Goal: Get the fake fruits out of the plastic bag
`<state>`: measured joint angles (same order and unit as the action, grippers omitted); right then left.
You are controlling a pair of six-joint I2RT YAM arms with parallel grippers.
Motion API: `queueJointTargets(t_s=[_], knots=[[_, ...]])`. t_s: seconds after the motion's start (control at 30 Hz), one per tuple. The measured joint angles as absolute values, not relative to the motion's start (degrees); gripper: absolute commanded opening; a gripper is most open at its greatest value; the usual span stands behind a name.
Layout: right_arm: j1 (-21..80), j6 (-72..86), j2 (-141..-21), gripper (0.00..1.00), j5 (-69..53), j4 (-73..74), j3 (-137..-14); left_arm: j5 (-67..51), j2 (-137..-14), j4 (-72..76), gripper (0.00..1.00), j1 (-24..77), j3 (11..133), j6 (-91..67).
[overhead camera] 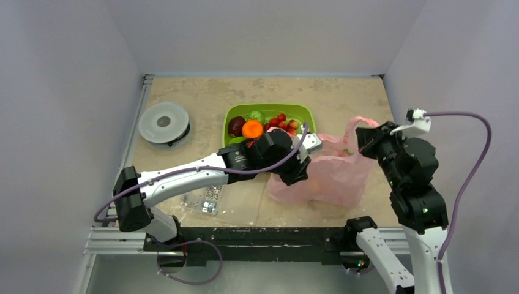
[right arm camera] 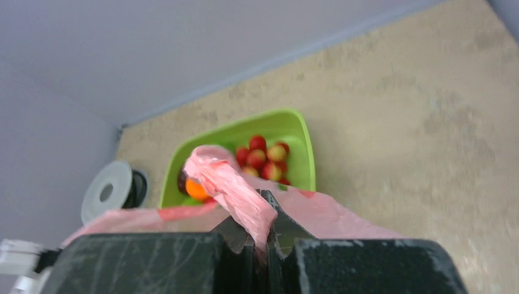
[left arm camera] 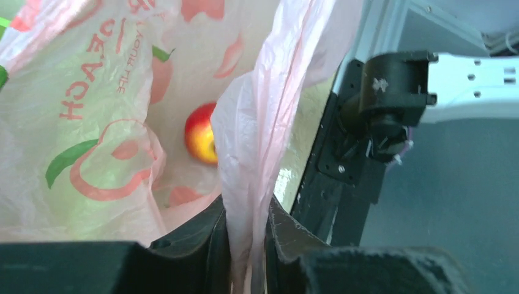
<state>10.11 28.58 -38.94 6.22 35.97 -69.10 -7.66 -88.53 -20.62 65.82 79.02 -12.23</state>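
Note:
The pink plastic bag (overhead camera: 333,174) lies on the table in front of the green tray (overhead camera: 304,112). My left gripper (overhead camera: 298,176) is shut on a fold of the bag's near-left edge (left arm camera: 248,239). My right gripper (overhead camera: 362,144) is shut on a loop handle of the bag (right arm camera: 260,229) and holds it raised. In the left wrist view a red and yellow round fruit (left arm camera: 201,141) lies inside the bag (left arm camera: 92,92). In the tray sit a dark maroon fruit (overhead camera: 236,126), an orange fruit (overhead camera: 252,129) and a green piece (overhead camera: 257,115).
A cluster of small red berries (overhead camera: 282,122) also lies in the tray. A grey round disc (overhead camera: 164,122) stands at the back left. A clear box of screws (overhead camera: 206,198) lies near the left arm. The right arm's base (left arm camera: 382,104) shows at the front right edge of the table.

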Motion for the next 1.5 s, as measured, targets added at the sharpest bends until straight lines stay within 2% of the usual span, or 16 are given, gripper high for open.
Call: queueJointTargets(t_s=[0.1,0.17,0.27,0.37,0.4,0.43,0.5,0.57,0.67,0.77,0.87,0.97,1.3,1.4,1.5], knots=[[10.1,31.2,-34.2,0.0,5.1,42.5,-63.0,-10.6,-87.4,-21.4,0.36,66.4,76.9,-12.2],[10.1,32.9,-32.1,0.07,4.0,46.7,-59.2,-12.8,-87.4,-22.0,0.48,66.9,74.8,-12.4],[10.1,35.1,-29.7,0.12,1.2,51.6,-54.4,-17.0,-87.4,-23.0,0.56,67.5,70.3,-12.9],[10.1,36.4,-28.1,0.11,-1.5,55.4,-51.4,-20.3,-87.4,-25.6,0.67,67.6,67.5,-12.9],[10.1,36.8,-27.8,0.1,-2.4,56.2,-51.0,-21.2,-87.4,-26.7,0.78,67.6,66.9,-12.9],[10.1,36.9,-27.7,0.06,-3.0,56.7,-50.6,-21.6,-87.2,-27.0,0.85,67.6,66.8,-12.8],[10.1,36.9,-27.7,0.0,-4.4,57.3,-50.1,-22.2,-86.0,-28.6,0.9,67.6,66.8,-13.0],[10.1,36.6,-27.7,0.0,-5.6,58.0,-49.7,-22.3,-83.7,-30.0,0.9,67.6,67.2,-13.1],[10.1,36.1,-27.7,0.0,-6.8,59.1,-49.5,-22.1,-80.4,-31.8,0.8,67.5,71.7,-14.2],[10.1,35.4,-27.7,0.0,-7.1,59.7,-49.8,-20.5,-79.3,-31.2,0.55,67.5,77.7,-15.7],[10.1,34.9,-27.6,0.0,-7.1,60.4,-51.7,-17.0,-79.9,-31.0,0.36,67.5,83.1,-17.0],[10.1,34.6,-26.9,0.0,-7.1,60.4,-53.7,-12.5,-83.8,-31.9,0.29,67.5,87.9,-17.6],[10.1,33.8,-24.8,0.0,-7.1,60.9,-56.1,-3.4,-97.1,-33.8,0.2,67.7,88.0,-20.3],[10.1,33.4,-24.1,0.0,-7.3,61.5,-56.1,-0.4,-99.0,-32.7,0.32,68.1,86.0,-21.1],[10.1,33.4,-24.1,0.0,-8.3,62.1,-56.1,2.2,-101.2,-31.4,0.51,68.3,84.6,-21.8]])
